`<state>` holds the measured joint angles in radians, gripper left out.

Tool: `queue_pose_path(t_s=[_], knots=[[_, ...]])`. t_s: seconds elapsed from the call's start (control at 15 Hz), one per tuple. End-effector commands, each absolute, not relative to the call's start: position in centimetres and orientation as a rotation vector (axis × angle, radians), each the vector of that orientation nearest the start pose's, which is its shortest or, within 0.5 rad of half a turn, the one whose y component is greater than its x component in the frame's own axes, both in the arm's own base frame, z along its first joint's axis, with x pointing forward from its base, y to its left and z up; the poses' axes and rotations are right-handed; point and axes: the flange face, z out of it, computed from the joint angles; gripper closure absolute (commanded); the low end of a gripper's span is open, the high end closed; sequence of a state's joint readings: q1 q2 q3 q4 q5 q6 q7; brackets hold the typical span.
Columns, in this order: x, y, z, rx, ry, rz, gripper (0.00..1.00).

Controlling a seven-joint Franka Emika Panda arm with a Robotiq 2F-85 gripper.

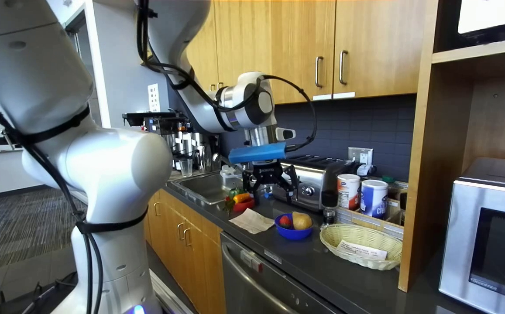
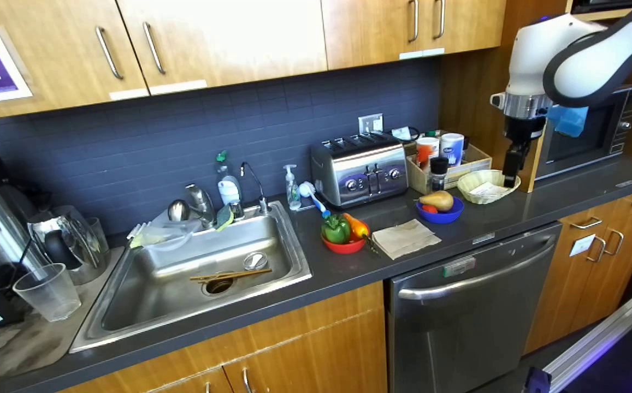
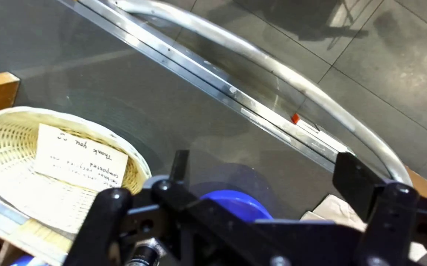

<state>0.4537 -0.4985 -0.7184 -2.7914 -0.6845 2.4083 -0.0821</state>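
Observation:
My gripper is open and empty, pointing down above the counter. It also shows in an exterior view and in the wrist view. In the wrist view a blue bowl lies below, between the fingers and partly hidden by the gripper. In both exterior views the blue bowl holds a yellow-brown pear-shaped item and a small red one. A brown napkin lies beside it. A red bowl holds a green pepper and an orange one.
A wicker basket with a paper note stands near the wooden panel. A toaster, a box with canisters and a dark-capped grinder stand at the back. The sink and microwave flank the counter.

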Motion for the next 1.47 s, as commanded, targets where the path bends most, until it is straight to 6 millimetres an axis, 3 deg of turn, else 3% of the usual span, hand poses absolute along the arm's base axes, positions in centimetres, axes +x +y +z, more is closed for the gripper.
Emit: queue_pose_path(t_s=[0.0, 0.93, 1.4], knots=[[36.6, -5.7, 29.9, -3.247, -0.797, -0.087, 0.00], [36.7, 3.5, 24.3, -3.151, -1.444, -0.042, 0.00], [35.5, 7.4, 21.6, -3.090, -1.646, -0.011, 0.00]])
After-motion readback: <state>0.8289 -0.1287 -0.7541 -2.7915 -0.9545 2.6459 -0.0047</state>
